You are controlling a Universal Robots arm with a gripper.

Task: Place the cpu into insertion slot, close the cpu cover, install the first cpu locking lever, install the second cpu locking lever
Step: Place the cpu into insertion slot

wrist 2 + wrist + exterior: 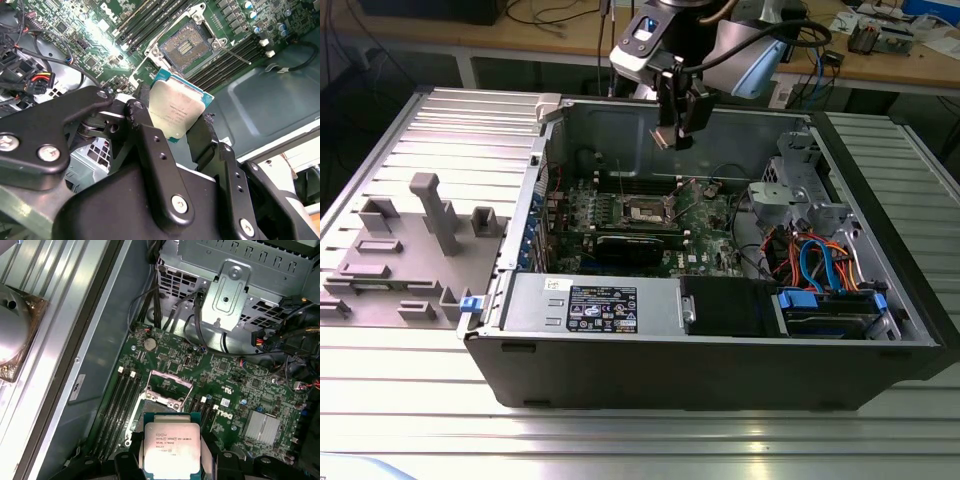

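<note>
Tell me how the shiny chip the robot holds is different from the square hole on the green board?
The cpu has a smooth silver-grey top; the insertion slot is dark inside with a silvery rim. The cpu hangs in the air, pinched in the gripper; the insertion slot sits on the green board with nothing in it. Both are square.
</note>
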